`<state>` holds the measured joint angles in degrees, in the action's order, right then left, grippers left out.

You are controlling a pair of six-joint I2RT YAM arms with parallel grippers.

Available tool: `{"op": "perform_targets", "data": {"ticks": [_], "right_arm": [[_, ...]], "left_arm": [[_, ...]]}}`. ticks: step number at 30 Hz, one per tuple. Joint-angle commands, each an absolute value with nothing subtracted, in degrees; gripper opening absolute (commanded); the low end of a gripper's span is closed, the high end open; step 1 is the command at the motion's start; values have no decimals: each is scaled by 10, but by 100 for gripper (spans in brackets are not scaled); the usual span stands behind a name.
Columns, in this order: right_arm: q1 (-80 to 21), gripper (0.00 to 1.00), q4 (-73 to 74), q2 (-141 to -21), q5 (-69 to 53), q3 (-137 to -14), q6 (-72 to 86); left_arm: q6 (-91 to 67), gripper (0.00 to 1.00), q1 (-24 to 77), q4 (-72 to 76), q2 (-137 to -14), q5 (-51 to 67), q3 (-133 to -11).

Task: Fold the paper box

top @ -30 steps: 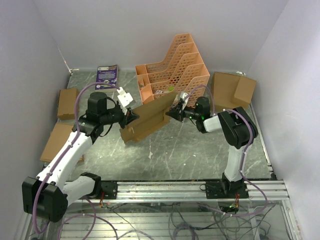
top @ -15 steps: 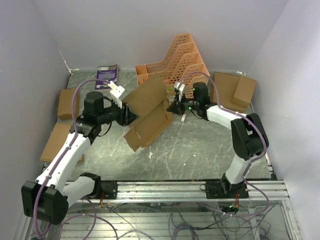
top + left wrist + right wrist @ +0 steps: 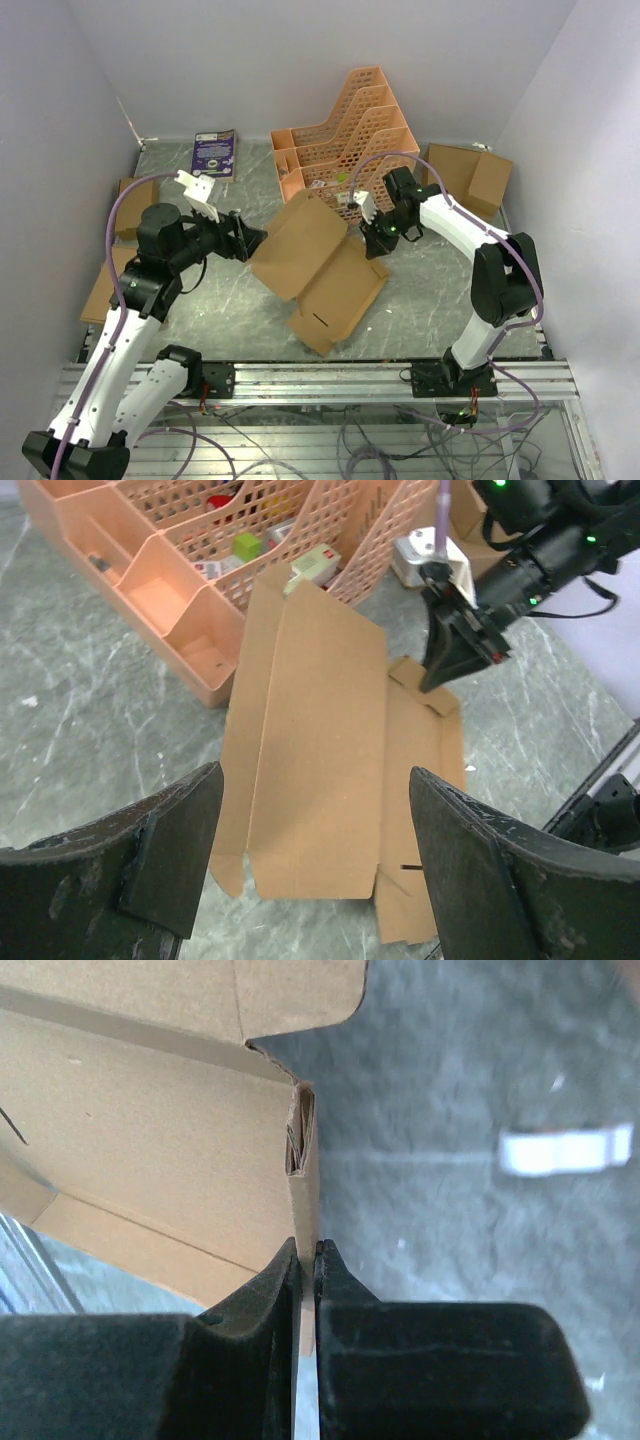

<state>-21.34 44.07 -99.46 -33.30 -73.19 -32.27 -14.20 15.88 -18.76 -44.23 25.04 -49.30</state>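
At the near edge of the table a silver aluminium rail (image 3: 330,380) carries the bases of both arms. Beyond it, in the middle of the grey marbled tabletop (image 3: 430,300), lies the paper box (image 3: 320,265), a plain brown die-cut cardboard sheet that is only partly folded. Its nearer panel, with a short slit, lies flat and points toward the rail, while its farther panel is tilted up along a crease. The left gripper (image 3: 250,240) hovers just beside the sheet's left corner with its black fingers spread wide and nothing between them. In the left wrist view the cardboard (image 3: 310,750) lies beyond the gap without touching either finger. The right gripper (image 3: 372,243) comes in from the far right side, and its fingers are pinched together on a thin upright edge of the cardboard (image 3: 150,1140) at the sheet's right corner. In the right wrist view that edge stands between the two fingertips. Flat brown cardboard pieces (image 3: 130,200) lie along the left wall. Farther back stands an orange plastic lattice file rack (image 3: 345,130), just behind the raised panel, with small objects in its compartments. A purple booklet (image 3: 213,152) lies to the left of the rack, and brown cardboard boxes (image 3: 465,180) sit in the right rear corner.
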Motion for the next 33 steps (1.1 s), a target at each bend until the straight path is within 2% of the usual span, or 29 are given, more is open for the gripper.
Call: {"op": "perform_targets", "data": {"ticks": [1,7,17,23,33], "right_arm": [[-214,0,570,-1003,-238,-741,-358],[-215,4,490,-994,-181,-678,-337],[-226,14,481,-1010,-161,-667,-330],[-231,16,466,-1012,-156,-654,-324],[-235,20,429,-997,-154,-626,-317]], "left_arm": [[-155,85,156,-242,-447,175,-500],[-182,84,156,-231,-494,178,-481],[-181,84,156,-231,-585,157,-479],[-247,85,156,-202,-644,134,-445],[-324,86,157,-142,-645,67,-386]]}}
